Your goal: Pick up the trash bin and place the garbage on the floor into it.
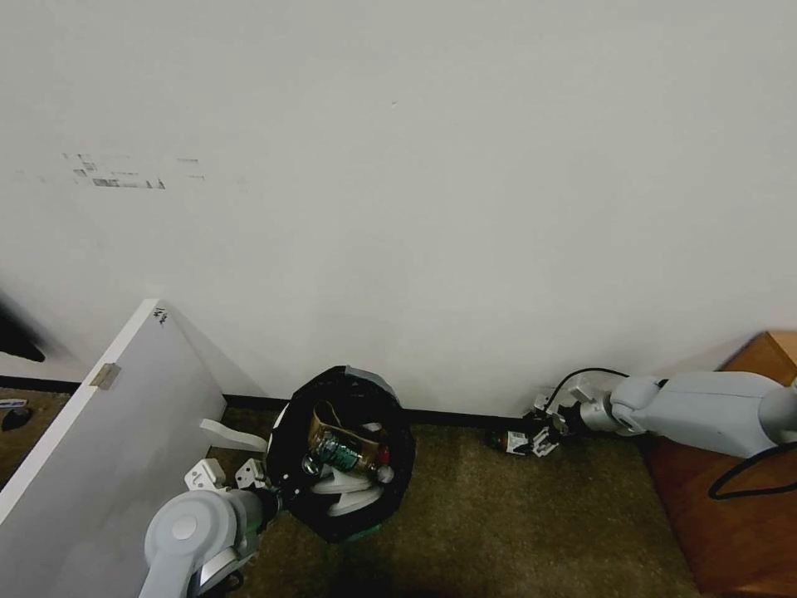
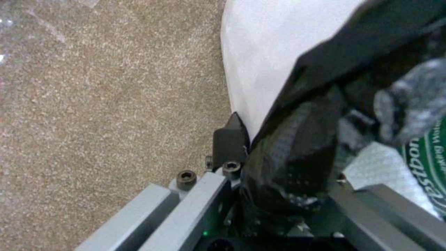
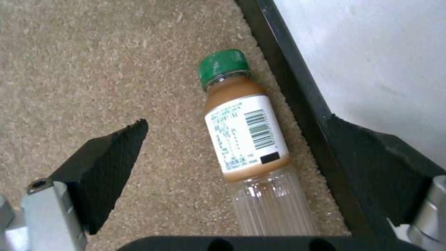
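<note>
We see the white wall [image 1: 432,166] rising over the floor [image 1: 515,515], a beige-brown carpet, with a white panel [image 1: 108,448] leaning at our left and a brown wooden surface [image 1: 730,515] at our right. The trash bin [image 1: 286,448], white with a black bag folded over its rim, sits near the black baseboard [image 1: 448,418] and holds garbage: a brown paper bag [image 1: 325,425], a green-labelled bottle [image 1: 336,453], something red and white slippers [image 1: 344,490]. Our left gripper [image 2: 274,174] is at the bin's near left side, jaws clenched on the bagged rim, one finger outside against the white wall of the bin. Our right gripper [image 3: 260,167] hangs low by the baseboard with its jaws spread wide on either side of a green-capped bottle [image 3: 246,139] lying on the carpet just beside the baseboard; they seem not to touch it.
</note>
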